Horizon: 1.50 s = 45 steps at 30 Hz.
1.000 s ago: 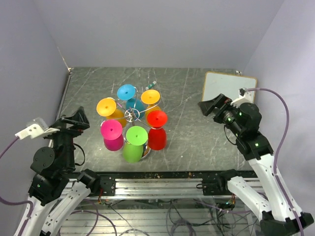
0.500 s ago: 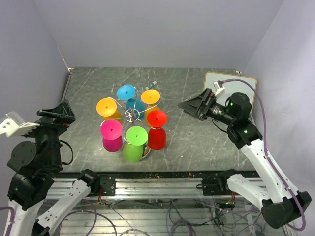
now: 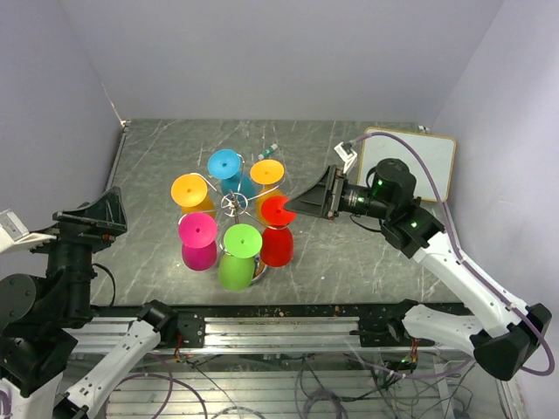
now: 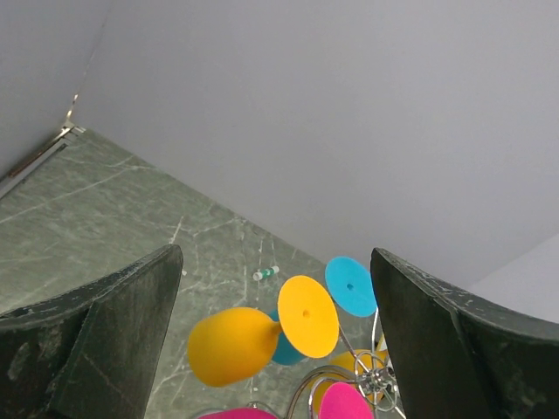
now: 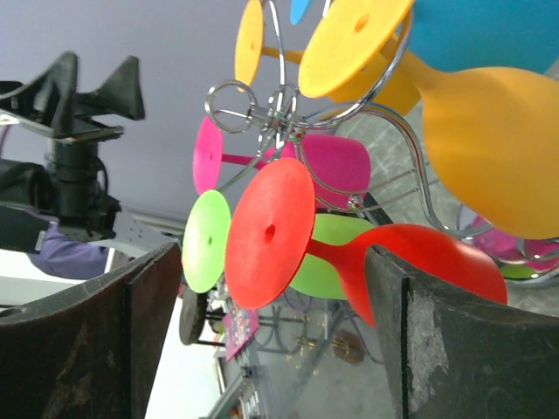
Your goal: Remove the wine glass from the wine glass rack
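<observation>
The red wine glass (image 3: 279, 232) hangs bowl-down just right of centre in the top view, on the near right side of the wine glass rack (image 3: 231, 203). Its flat round foot faces up and is caught in one of the rack's curled chrome hooks. It is opaque, bright red plastic, with a broad disc foot, a short stem and a rounded bowl that widens toward the table (image 3: 349, 253). In my right wrist view the foot fills the middle of the frame, the stem and bowl run off to the lower right, and a spiral of shiny wire curls above it. Five more glasses ring the thin central post: a green one (image 3: 240, 253) at the near side, a pink one (image 3: 199, 237) to its left, an orange one (image 3: 190, 194) at the left, a blue one (image 3: 227, 168) at the far side and a yellow-orange one (image 3: 266, 172) beside it. My right gripper (image 3: 301, 206) is raised off the table with its jaws spread wide, its tip just beside the red foot; I cannot tell whether it touches. My left gripper (image 3: 92, 218) is at the left edge of the top view, well apart from the rack, jaws also wide and holding nothing. A whiteboard (image 3: 419, 161) lies at the upper right and a marker (image 3: 268, 150) beyond the rack.
</observation>
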Motion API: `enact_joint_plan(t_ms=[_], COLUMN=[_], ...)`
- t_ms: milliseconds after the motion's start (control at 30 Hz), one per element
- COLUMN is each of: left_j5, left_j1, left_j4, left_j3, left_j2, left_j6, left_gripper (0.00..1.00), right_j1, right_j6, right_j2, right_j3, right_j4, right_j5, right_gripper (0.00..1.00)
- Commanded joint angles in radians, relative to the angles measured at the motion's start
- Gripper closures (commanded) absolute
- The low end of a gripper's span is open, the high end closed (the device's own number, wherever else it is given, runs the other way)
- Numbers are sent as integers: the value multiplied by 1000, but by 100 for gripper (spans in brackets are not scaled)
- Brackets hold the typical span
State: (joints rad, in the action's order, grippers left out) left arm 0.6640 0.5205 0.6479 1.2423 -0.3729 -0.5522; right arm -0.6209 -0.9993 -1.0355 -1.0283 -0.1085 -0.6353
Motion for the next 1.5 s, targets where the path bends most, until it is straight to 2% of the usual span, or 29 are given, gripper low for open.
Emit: enact_joint_plan(t_ms=[0, 200, 433, 800, 1467], left_j5=[-61, -91, -100, -128, -154], left_j1=[-1, -1, -1, -1, -1], left_j4=[-22, 13, 9, 11, 4], left_j3=[8, 36, 28, 25, 24], left_j2=[6, -42, -30, -44, -58], left_j6=[17, 26, 32, 29, 14], left_gripper=[1, 2, 4, 5, 6], right_j1=[-54, -98, -123, -130, -132], right_j6=[93, 144, 204, 238, 221], right_j2=[-25, -63, -76, -82, -42], right_j3=[-71, -110, -159, -201, -194], right_j4=[-82, -154, -268, -326, -305], right_j5=[85, 151, 273, 301, 292], right_gripper=[18, 26, 32, 46, 78])
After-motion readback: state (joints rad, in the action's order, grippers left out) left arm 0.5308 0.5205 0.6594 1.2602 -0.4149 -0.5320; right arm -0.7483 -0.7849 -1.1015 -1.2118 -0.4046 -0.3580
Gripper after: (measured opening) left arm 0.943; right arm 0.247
